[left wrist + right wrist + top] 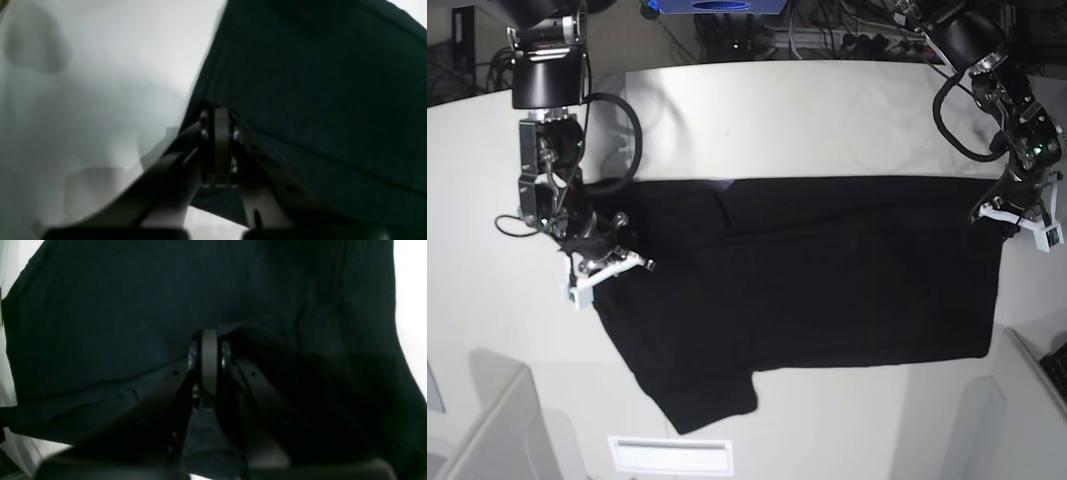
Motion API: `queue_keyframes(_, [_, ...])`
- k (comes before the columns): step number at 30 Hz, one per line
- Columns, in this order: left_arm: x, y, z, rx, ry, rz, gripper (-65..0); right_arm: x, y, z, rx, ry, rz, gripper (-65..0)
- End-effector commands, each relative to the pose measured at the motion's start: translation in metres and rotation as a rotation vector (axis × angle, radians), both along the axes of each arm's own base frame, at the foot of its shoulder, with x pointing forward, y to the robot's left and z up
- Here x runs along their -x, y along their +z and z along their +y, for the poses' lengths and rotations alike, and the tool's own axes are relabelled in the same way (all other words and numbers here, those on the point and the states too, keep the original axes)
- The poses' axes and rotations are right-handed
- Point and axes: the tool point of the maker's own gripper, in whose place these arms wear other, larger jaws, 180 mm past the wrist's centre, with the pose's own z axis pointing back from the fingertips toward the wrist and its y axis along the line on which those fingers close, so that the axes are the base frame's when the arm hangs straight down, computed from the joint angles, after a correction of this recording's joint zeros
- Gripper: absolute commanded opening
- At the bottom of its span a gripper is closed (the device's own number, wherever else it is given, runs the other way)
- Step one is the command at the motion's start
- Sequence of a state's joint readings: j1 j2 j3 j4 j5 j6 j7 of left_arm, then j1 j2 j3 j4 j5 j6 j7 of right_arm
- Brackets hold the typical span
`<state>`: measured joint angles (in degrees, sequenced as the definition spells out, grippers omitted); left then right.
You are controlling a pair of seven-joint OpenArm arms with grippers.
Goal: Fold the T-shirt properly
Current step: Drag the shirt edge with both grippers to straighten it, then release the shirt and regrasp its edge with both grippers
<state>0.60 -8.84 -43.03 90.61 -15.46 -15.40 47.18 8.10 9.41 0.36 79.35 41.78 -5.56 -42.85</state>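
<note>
Pinching the T-shirt [827, 280] at opposite edges, left end effector [1017, 215] and right end effector [602, 268] are both clamped.

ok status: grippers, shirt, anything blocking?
Left gripper shut on T-shirt edge, right gripper shut on opposite edge. Shirt stretched across table, plain black side up. Nothing in the way.

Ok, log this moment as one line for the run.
stage: mid-fold | left pincer: shut on shirt edge | right pincer: shut on shirt edge | shirt: plain black side up, spread on table
</note>
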Motion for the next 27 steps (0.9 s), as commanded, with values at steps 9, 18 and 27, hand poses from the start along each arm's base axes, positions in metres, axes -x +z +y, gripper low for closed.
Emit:
queue_keyframes(9, [-0.018,0.024,0.008,-0.029,0.0,-0.074,-65.0,-0.02,0.019,-0.004,0.0,-0.006,-0.06,-65.0])
queue_keyframes(18, [-0.018,0.024,0.009,-0.03,0.004,-0.077,-37.2,-0.019,0.018,-0.007,0.0,-0.015,-0.056,-63.3])
queue_keyframes(27, [-0.011,0.022,0.009,-0.032,0.001,-0.067,-14.8,-0.022,0.039,-0.036,-0.01,-0.104,-0.122,-44.1])
